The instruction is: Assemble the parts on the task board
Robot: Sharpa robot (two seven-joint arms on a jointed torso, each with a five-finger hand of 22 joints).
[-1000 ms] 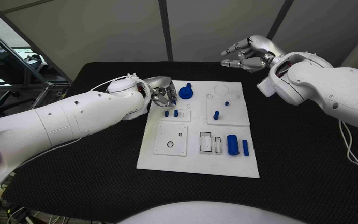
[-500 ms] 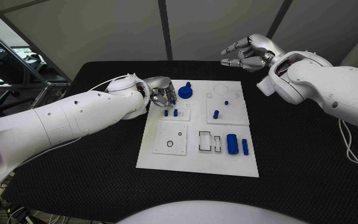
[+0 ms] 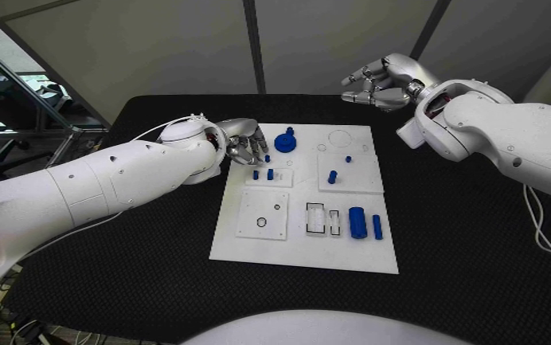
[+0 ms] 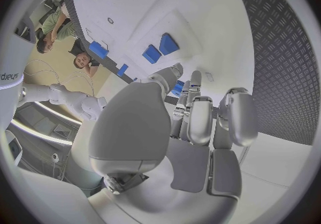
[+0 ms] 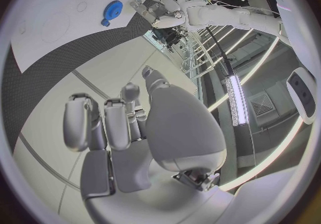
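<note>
Left hand [image 3: 244, 149], upper left of the task board [image 3: 306, 257], curled by the blue gear [image 3: 285, 142]; whether it held anything, unclear. Right hand [image 3: 379, 84] hovered empty, upper right, likely waiting.

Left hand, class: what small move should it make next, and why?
Probably lift the left hand a little away from the small blue part beside it: its fingers hold nothing and hover at the task board's far left corner, while the right hand waits raised beyond the board.
</note>
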